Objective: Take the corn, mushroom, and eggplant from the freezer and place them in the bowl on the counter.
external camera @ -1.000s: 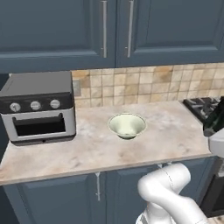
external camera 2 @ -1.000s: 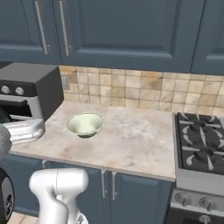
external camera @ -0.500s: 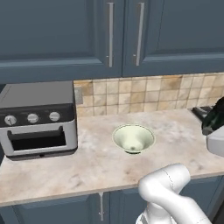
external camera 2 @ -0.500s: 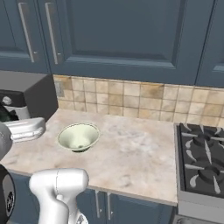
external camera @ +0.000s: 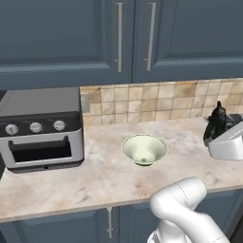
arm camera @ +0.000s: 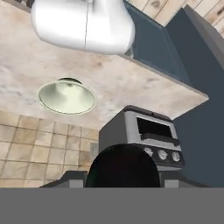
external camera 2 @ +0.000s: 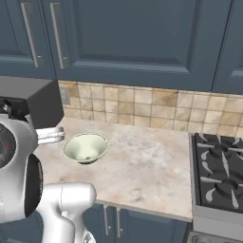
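Eggplant ride to the bowl

Counter comes first, since it is the biggest thing: beige stone with blue doors above and below. The step in hand looks like the carry, bringing one frozen food to this counter. The left base view has the grey oven at the left end of the counter. The right base view has the black stove at the right end. So you need both views to know what sits on each side.

The bowl stands upright near the middle of the counter, apart from the oven. It looks to have no food in it yet, so I think most of the job is not done.

The gripper hangs close in front of the robot, well apart from the bowl. Its jaws are squeezed onto a small dark thing. I take that for the eggplant.

The hand view puts that dark lump right at the tips, with the bowl far off beyond it. It cannot tell you how high the hand is. The left base view can: the hand is above the counter.

Next you need to reach the hand forward until it is over the bowl. Then lower it and let go. Aim for the middle, so the eggplant does not hit the rim and roll off.
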Tool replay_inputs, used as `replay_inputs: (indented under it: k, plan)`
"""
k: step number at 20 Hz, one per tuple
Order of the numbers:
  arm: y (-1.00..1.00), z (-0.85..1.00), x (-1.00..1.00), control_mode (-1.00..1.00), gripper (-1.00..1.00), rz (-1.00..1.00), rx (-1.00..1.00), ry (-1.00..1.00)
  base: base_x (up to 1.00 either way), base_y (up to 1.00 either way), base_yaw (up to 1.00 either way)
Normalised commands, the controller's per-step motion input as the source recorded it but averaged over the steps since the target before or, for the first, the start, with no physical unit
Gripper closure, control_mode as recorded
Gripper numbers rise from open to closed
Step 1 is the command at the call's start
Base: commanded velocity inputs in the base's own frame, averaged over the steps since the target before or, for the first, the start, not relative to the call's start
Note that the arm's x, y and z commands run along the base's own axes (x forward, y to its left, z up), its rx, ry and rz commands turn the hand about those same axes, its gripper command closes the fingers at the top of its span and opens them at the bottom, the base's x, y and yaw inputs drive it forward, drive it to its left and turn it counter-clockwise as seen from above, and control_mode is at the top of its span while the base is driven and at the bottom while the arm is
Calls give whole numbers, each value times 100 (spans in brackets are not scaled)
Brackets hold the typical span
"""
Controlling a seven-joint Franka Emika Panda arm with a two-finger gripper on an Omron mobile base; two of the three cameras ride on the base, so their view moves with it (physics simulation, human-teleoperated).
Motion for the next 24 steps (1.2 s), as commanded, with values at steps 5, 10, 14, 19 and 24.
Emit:
replay_inputs:
  k: [5,10,14,19,24]
  plan:
    - [0,-82,44,-100,100,8,0,14,0,0,0]
    - [0,-67,45,-100,100,7,0,9,0,0,0]
    - [0,-51,41,-100,100,0,0,7,0,0,0]
    - [0,-61,36,-100,100,0,0,4,0,0,0]
    - [0,-52,40,-100,100,1,1,3,0,0,0]
